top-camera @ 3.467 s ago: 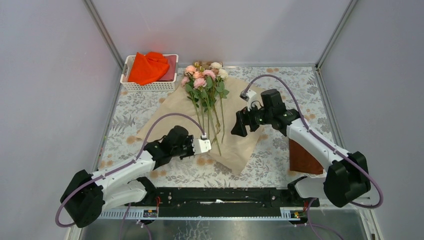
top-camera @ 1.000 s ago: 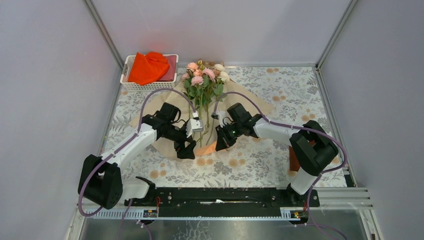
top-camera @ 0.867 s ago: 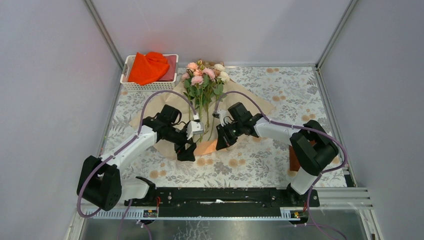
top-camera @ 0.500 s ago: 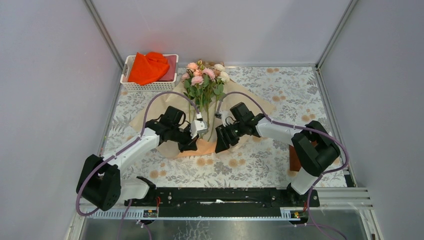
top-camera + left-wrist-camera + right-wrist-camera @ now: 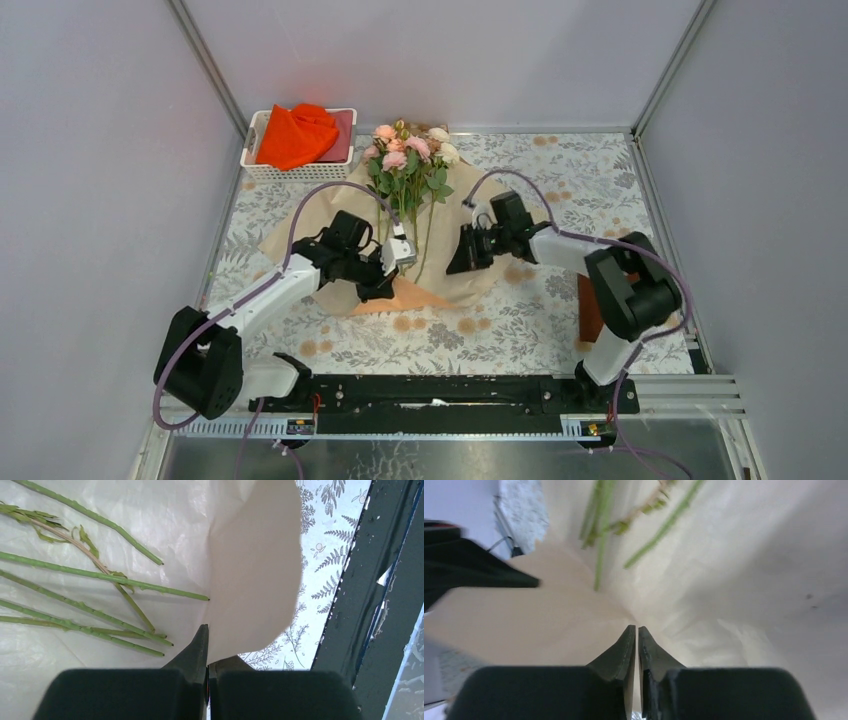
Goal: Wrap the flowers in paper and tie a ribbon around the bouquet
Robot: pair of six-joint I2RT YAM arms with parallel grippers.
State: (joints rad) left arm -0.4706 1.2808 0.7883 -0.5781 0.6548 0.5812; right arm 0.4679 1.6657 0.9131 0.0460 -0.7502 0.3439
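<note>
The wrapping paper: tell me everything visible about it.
The paper is a large, thin, peach-tan sheet, slightly crinkled. It lies spread on the patterned mat under the flowers, whose stems rest on it. Its near corner is lifted and curled toward the stem ends, pinched in the shut left gripper. The right gripper is low over its right side; whether it grips is unclear.

Shown: one sheet of paper (image 5: 478, 283), one bunch of flowers (image 5: 405, 158), one basket (image 5: 297, 173), one orange-red cloth (image 5: 296, 134), one brown block (image 5: 592, 318), one patterned mat (image 5: 600, 170). Two grippers: left gripper (image 5: 207, 640), right gripper (image 5: 636, 630).
</note>
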